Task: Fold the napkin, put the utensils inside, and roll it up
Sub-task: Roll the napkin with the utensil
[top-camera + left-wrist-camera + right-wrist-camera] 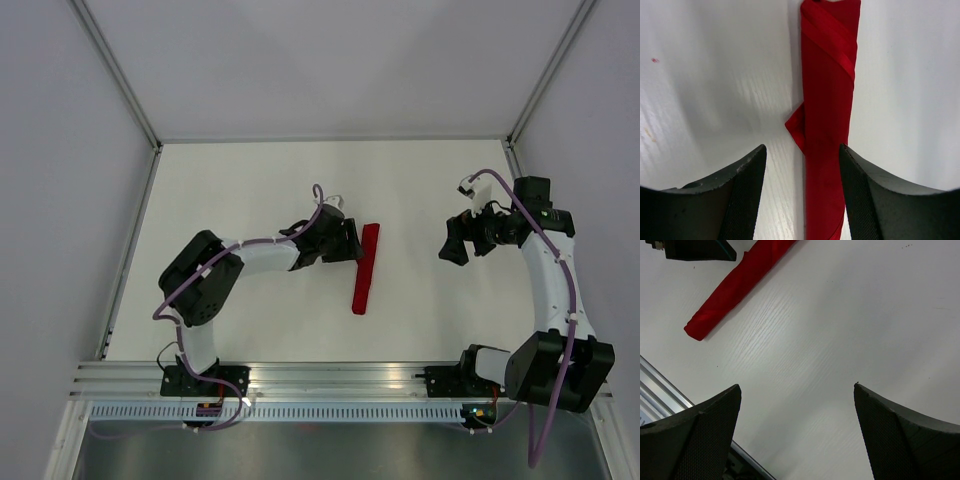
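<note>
The napkin [365, 268] lies on the white table as a slim, shiny red roll, running from far to near. In the left wrist view the napkin [827, 100] passes between my fingers, with a small fold corner sticking out on its left side. My left gripper [348, 240] [802, 150] is open at the roll's far half; the roll lies close to the right finger, with bare table showing by the left one. My right gripper [452, 240] [796, 386] is wide open over bare table to the right, with nothing in it. The utensils are hidden.
An aluminium rail [330, 378] [660, 385] runs along the near table edge, between the arm bases. Pale walls and metal posts enclose the table at the left, back and right. The left gripper [695, 249] shows at the top left of the right wrist view.
</note>
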Available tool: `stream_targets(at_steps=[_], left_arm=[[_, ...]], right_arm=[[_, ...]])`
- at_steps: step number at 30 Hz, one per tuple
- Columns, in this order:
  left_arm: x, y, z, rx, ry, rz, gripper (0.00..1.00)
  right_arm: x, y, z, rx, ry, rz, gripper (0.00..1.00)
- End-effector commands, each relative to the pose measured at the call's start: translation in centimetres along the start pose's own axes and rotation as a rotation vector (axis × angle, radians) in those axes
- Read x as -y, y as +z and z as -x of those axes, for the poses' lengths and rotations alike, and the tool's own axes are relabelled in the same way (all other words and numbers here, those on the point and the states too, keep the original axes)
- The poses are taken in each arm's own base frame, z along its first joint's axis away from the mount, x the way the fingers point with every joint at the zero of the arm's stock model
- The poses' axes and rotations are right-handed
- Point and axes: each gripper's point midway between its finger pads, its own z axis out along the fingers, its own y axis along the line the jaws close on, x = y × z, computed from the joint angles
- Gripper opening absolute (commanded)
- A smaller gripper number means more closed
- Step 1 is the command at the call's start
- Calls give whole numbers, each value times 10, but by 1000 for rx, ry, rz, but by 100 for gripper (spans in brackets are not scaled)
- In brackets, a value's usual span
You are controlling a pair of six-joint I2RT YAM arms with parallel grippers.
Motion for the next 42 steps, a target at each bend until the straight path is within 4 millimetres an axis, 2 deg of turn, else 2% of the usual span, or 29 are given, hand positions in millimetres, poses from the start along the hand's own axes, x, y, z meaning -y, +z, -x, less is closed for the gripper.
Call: stream_targets(at_steps=[1,9,12,14,16,19,20,22,23,25,26,27,30,31,34,42], left_arm=[[10,-20,23,41,43,-51,65],[11,-25,25,32,75,-62,64],[16,-37,32,66,84,-80,64],[22,-55,44,110,106,-97,65],[20,-69,44,113,139,-89,65],[20,-102,51,160,176,-96,67],[26,-124,58,195,184,-120,68],[16,-139,55,206,195,-106,69],[15,-158,55,224,201,-115,69],[10,-177,57,251,218,-111,70],[2,-183,54,248,222,-80,70],[4,-202,60,290,229,-93,71],[-5,-226,58,314,256,-67,73],[-4,-240,61,345,272,-79,75],[-9,-259,61,374,283,-69,77],[-14,-274,53,377,281,-73,77]], right_arm=[[4,1,2,6,1,-8,98],[6,1,3,11,3,-17,98],[8,0,5,17,6,-33,98],[10,0,7,21,12,-38,98],[9,0,9,33,24,-33,98],[8,0,14,57,38,-37,98],[9,-1,18,75,33,-48,98],[10,-2,21,91,42,-60,98],[11,-3,24,107,49,-70,98],[15,-6,30,121,62,-98,98],[17,-8,35,141,80,-114,98],[18,-10,39,153,86,-126,98],[20,-15,47,167,108,-146,98],[21,-16,49,169,118,-151,98],[18,-16,53,178,134,-135,98],[20,-19,59,221,134,-156,98]])
